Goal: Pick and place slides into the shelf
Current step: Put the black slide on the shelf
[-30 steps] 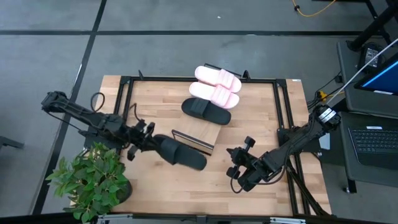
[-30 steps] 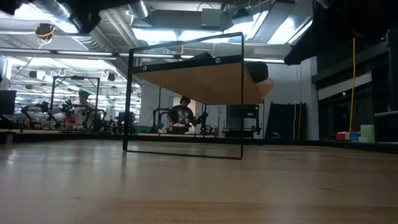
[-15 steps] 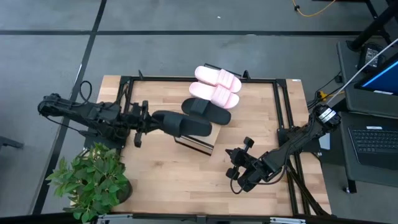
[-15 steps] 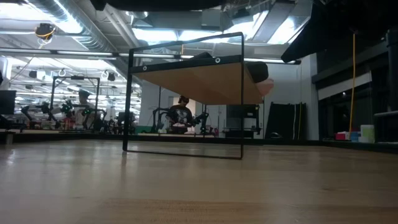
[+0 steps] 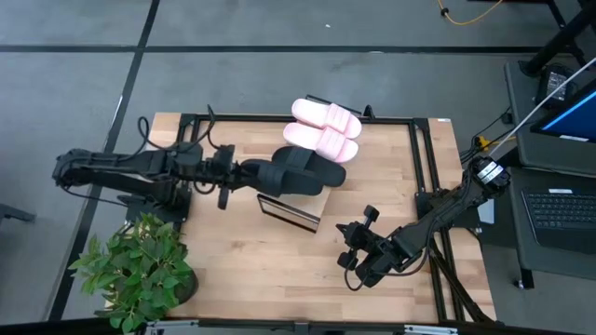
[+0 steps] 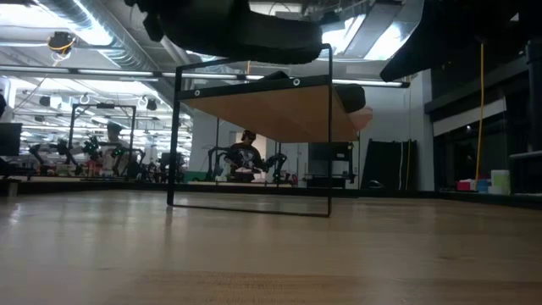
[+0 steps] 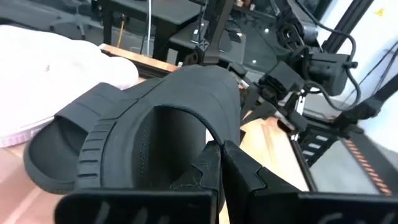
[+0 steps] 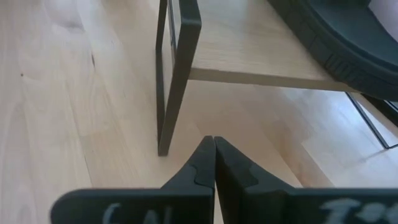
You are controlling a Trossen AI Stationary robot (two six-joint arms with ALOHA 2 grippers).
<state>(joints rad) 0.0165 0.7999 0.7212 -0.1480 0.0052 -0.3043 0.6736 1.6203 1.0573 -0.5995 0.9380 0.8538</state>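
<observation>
Since before, your left fingers (image 5: 244, 174), clamped on black slide (image 5: 279, 177), carried it over shelf (image 5: 300, 198) for placing; right fingers (image 5: 346, 249) closed, idle.

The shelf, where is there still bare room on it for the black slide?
The shelf is bare along its near part, above the dark lip. Its far part is crowded: two pink slides, one black slide, and the left gripper holding another black slide there.

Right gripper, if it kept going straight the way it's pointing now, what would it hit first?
Probably the shelf. The right gripper, shut and empty, points at the black front leg of its frame, with bare tabletop between. How far off the leg is remains unclear.
</observation>
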